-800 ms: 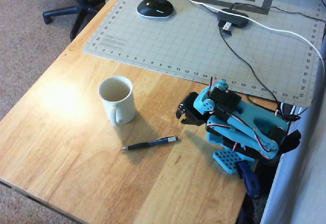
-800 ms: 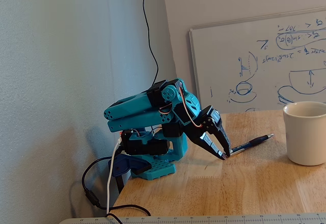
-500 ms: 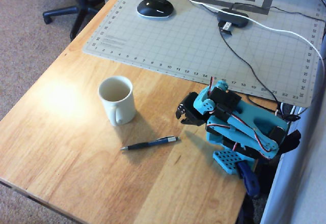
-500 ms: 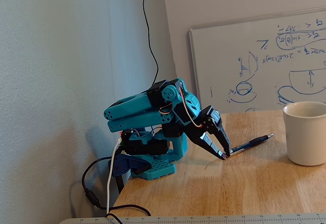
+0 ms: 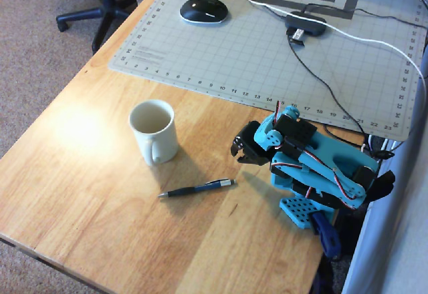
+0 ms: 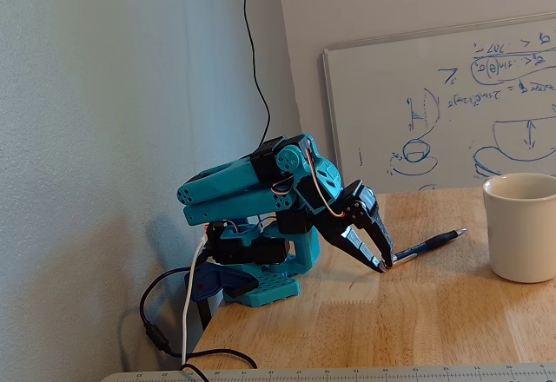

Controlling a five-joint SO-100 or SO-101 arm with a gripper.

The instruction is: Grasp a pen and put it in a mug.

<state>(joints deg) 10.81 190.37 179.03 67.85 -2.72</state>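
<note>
The cream-white mug (image 5: 154,131) stands upright on the wooden table, its handle toward the front edge in the overhead view. It also shows at the right edge of the fixed view (image 6: 522,228). The dark pen (image 5: 196,188) lies flat on the wood, just right of and in front of the mug, silver clip end pointing right. In the fixed view the pen (image 6: 432,243) lies behind the gripper's tip. My gripper (image 5: 238,151) is shut and empty, folded down near the arm's base, right of the pen and apart from it. In the fixed view the gripper (image 6: 383,264) points down with its tip just above the table.
A grey cutting mat (image 5: 254,60) covers the back of the table, with a black mouse (image 5: 203,9), a USB hub (image 5: 305,25) and cables on it. The table's left and front edges are near. A whiteboard (image 6: 452,113) leans on the wall.
</note>
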